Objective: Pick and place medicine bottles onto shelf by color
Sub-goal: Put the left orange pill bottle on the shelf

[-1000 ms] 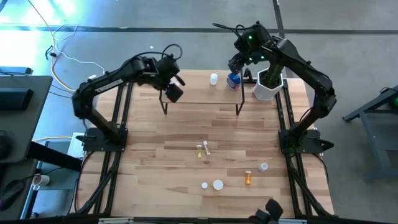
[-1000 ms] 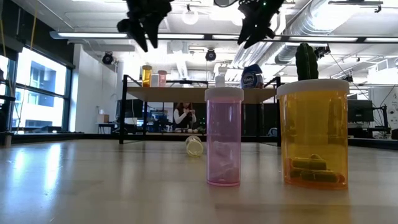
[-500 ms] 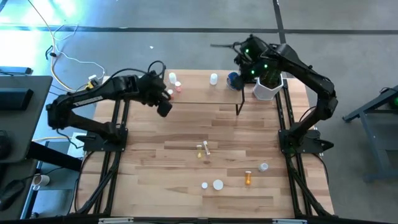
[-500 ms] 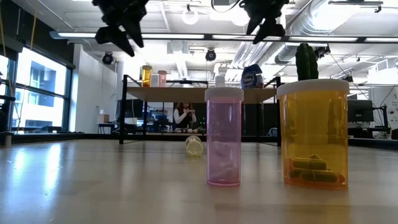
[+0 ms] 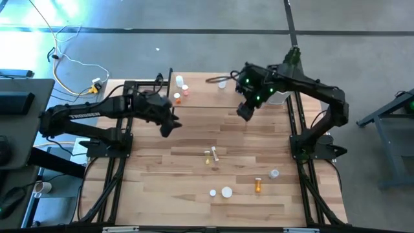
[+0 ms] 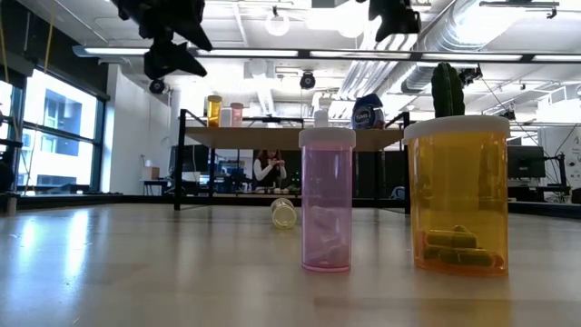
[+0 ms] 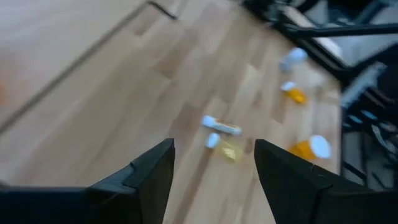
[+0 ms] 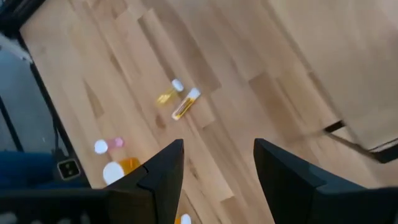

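Wooden desk [image 5: 194, 139], shelf [image 5: 210, 90] at far edge, 2 small bottles [image 5: 211, 156] lying mid-desk, nearer than shelf. Left gripper [image 5: 167, 125] and right gripper [image 5: 244, 110] both off shelf, fingers apart, empty. Apparently between placements; next, descend onto 1 bottle, straddle, close.

This looks like a robotics lab in an open industrial workspace. Exposed ducting [image 6: 472, 36] and strip lights [image 6: 300, 54] run under a bare ceiling, tall windows [image 6: 54, 136] line one side, and a person [image 6: 270, 169] sits at a workstation beyond the wooden desk [image 5: 194, 139]. Loose cables [image 5: 71, 61] trail over the concrete floor [image 5: 362, 39].
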